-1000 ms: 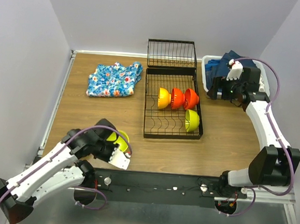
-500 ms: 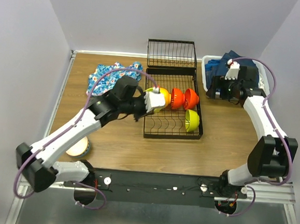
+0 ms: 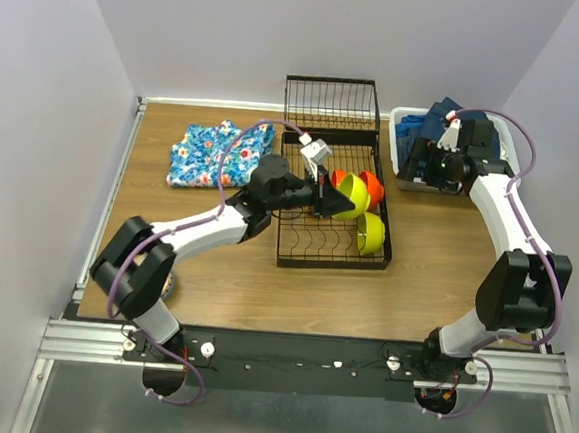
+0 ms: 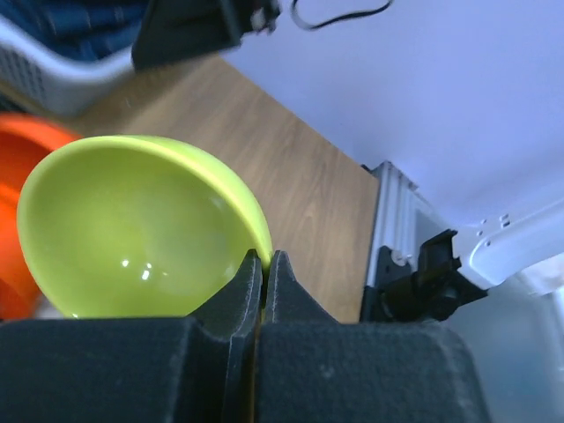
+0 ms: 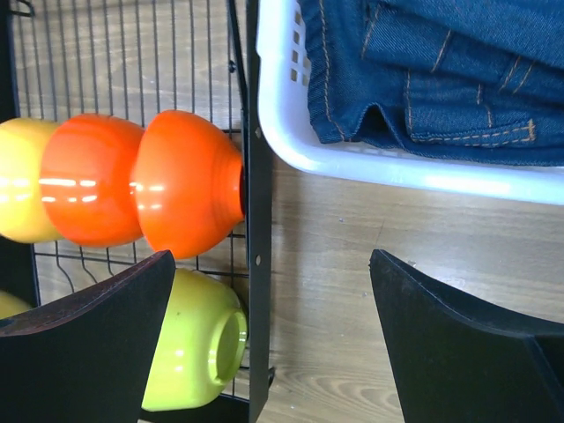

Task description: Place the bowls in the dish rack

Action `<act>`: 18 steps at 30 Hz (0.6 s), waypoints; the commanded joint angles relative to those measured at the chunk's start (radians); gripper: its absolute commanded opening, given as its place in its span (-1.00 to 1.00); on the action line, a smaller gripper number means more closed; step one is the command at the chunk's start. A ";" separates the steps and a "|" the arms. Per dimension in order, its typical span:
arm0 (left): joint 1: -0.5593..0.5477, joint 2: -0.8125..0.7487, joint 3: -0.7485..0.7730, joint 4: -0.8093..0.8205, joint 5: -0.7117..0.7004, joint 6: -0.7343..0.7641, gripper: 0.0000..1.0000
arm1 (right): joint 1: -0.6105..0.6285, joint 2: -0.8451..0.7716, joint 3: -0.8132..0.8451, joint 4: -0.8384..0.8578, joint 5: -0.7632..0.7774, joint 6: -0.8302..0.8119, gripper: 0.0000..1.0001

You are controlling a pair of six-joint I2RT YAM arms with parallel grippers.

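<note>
My left gripper [image 3: 333, 195] is shut on the rim of a lime-green bowl [image 3: 352, 194] and holds it over the black wire dish rack [image 3: 318, 241], in front of the upper row of bowls. In the left wrist view the fingers [image 4: 263, 257] pinch the bowl's rim [image 4: 132, 229]. A red-orange bowl [image 3: 374, 187] and a second lime-green bowl [image 3: 370, 233] stand in the rack. The right wrist view shows a yellow bowl [image 5: 18, 194], two red-orange bowls [image 5: 88, 189] and the lime-green bowl [image 5: 194, 348]. My right gripper [image 3: 426, 170] is open and empty beside the rack [image 5: 273, 256].
A white basket [image 3: 405, 120] of blue jeans [image 5: 441, 70] stands right of the rack, under my right wrist. A floral cloth [image 3: 219, 153] lies at the back left. The rack's hinged end section [image 3: 330, 104] stands at the back.
My left arm has swung from the near left of the table to the rack, carrying the lime-green bowl over the upper row. My right gripper has barely moved.
</note>
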 commanded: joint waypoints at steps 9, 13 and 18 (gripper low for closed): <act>0.049 0.170 -0.160 0.643 0.000 -0.562 -1.00 | -0.002 0.074 0.019 -0.037 0.077 -0.004 1.00; 0.037 0.190 -0.209 0.722 -0.030 -0.599 -1.00 | -0.002 0.100 0.021 -0.039 0.090 -0.016 1.00; 0.034 0.214 -0.236 0.752 -0.045 -0.631 -1.00 | 0.000 0.119 0.033 -0.031 0.105 -0.031 1.00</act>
